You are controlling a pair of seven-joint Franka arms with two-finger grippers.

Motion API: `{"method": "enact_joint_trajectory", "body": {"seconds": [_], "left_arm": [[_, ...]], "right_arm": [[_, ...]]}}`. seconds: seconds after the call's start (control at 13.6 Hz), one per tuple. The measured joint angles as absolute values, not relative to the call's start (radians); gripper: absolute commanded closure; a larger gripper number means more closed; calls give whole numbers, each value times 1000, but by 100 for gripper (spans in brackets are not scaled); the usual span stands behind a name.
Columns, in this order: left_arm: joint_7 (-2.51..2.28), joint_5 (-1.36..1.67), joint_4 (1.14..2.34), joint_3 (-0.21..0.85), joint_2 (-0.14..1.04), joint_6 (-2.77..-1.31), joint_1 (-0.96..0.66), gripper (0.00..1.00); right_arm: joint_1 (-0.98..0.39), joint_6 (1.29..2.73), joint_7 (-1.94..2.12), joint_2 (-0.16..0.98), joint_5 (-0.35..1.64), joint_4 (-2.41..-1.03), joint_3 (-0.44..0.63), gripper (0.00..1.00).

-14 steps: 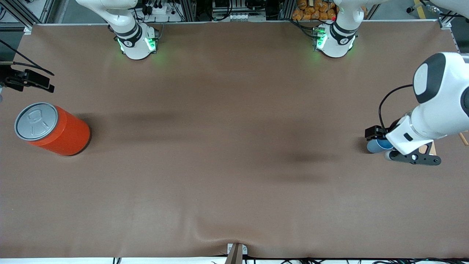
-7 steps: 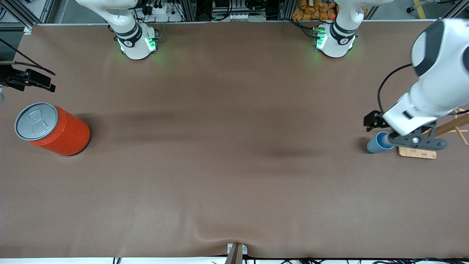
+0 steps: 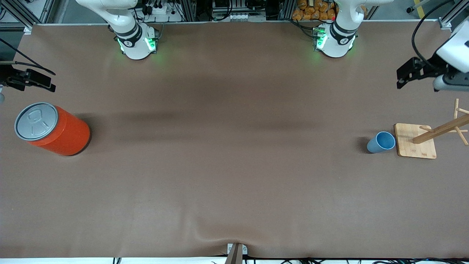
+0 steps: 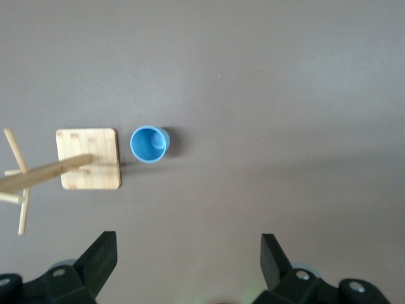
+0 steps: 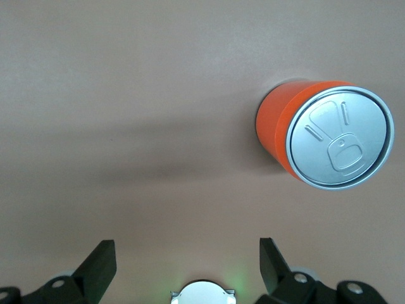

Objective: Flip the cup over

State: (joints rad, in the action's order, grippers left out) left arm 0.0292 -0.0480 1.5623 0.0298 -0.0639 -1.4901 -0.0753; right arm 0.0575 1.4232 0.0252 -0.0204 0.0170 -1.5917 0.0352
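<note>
The light-blue cup (image 3: 381,142) stands upright, mouth up, on the brown table toward the left arm's end, right beside a wooden base. It also shows in the left wrist view (image 4: 149,144), where its blue inside is visible. My left gripper (image 4: 188,253) is open and empty, high above the table, well apart from the cup; in the front view the hand (image 3: 452,79) sits at the picture's edge. My right gripper (image 5: 188,253) is open and empty, high over the table beside the orange can, and waits.
A wooden peg rack on a square base (image 3: 416,146) stands beside the cup, also in the left wrist view (image 4: 88,158). A large orange can with a grey lid (image 3: 55,130) stands at the right arm's end, also in the right wrist view (image 5: 323,136).
My left gripper has let go of the cup, risen and drawn back toward the robots' side. The cup stays upright by the wooden base. The right arm has not moved.
</note>
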Motion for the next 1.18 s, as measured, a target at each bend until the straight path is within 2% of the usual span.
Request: {"method": "enact_joint_trajectory", "body": {"seconds": [0.74, 1.18], "left_arm": [[36, -47, 1578, 6, -14, -1514, -74, 0], [20, -16, 1540, -2, -21, -1542, -55, 0]], "right_arm": [[57, 1423, 25, -20, 17, -1602, 35, 0], [57, 1424, 25, -20, 17, -1605, 35, 0]]}}
